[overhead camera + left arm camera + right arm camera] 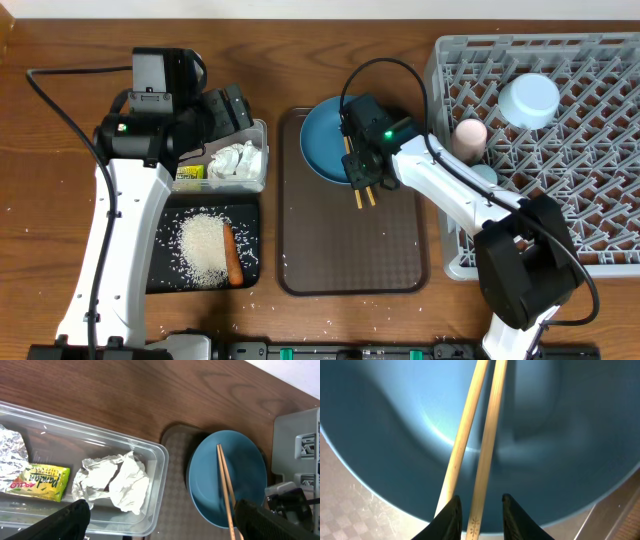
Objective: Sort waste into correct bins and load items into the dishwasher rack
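Crumpled white tissue (pixel 117 482), yellow-green wrapper (pixel 41 481) and foil scrap (pixel 11 446) lie in the clear tub (pixel 100 435), carrot (pixel 232 255) beside rice (pixel 203 248) in the black tray (pixel 166 278), chopsticks (pixel 226 487) side by side across the blue plate (pixel 250 467), and a pale bowl (pixel 528 100), pink cup (pixel 470 133) and blue cup (pixel 483 175) in the grey rack (pixel 600 150)

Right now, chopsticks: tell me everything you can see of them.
The chopsticks are a pair of pale wooden sticks, one with a small stamped mark near its end. They lie almost parallel across the dark blue plate, ends overhanging its rim above the brown tray. The right gripper straddles one stick with gaps either side; the other passes beneath one finger.
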### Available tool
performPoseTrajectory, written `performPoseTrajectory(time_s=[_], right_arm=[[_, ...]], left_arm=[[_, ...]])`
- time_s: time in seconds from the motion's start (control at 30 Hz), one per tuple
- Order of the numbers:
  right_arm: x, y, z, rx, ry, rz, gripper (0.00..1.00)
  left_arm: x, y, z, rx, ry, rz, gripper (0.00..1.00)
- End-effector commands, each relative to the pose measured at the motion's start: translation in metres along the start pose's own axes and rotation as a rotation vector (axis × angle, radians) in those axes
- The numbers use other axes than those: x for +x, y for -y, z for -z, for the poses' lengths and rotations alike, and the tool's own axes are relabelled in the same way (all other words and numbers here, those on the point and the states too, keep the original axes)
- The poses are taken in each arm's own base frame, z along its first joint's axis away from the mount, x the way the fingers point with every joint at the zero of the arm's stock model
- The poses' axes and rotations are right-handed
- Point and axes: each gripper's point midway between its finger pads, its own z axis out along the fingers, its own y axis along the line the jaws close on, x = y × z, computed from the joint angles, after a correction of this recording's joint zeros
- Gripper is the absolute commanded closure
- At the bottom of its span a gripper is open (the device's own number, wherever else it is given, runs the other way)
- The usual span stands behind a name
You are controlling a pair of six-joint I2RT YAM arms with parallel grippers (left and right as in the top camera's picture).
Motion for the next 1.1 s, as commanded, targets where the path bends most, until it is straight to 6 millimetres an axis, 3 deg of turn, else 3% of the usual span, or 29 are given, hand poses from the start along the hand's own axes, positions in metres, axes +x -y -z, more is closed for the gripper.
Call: performPoseTrajectory(time_s=[0.0, 0.37, 0.5, 0.67, 0.8, 0.97, 1.07], right_arm=[[0.005, -0.008, -0.006, -0.004, -0.008, 0.003, 0.75], [0.007, -0.007, -0.016, -0.004, 0.012, 0.003, 0.78], [0.002, -0.005, -0.016, 0.008, 0.034, 0.001, 0.83], [-0.005, -0.005, -0.015, 0.012, 0.061, 0.000, 0.98], [-0.010, -0.006, -0.014, 0.007, 0.082, -0.001, 0.99], [-0.015, -0.004, -0.001, 0.004, 0.105, -0.008, 0.99], [-0.020, 0.000, 0.022, 0.002, 0.138, -0.019, 0.99]], left_arm=[[-0.004, -0.001, 0.006, -0.003, 0.022, 0.001, 0.05], [-0.004, -0.001, 0.006, -0.004, 0.022, 0.001, 0.05], [-0.004, -0.001, 0.006, -0.004, 0.022, 0.001, 0.05], [-0.004, -0.001, 0.006, -0.003, 0.022, 0.001, 0.05], [-0.004, -0.001, 0.006, -0.004, 0.022, 0.001, 0.05], [-0.004, -0.001, 0.006, -0.004, 0.022, 0.001, 0.05], [-0.004, -0.001, 0.006, -0.003, 0.022, 0.001, 0.05]])
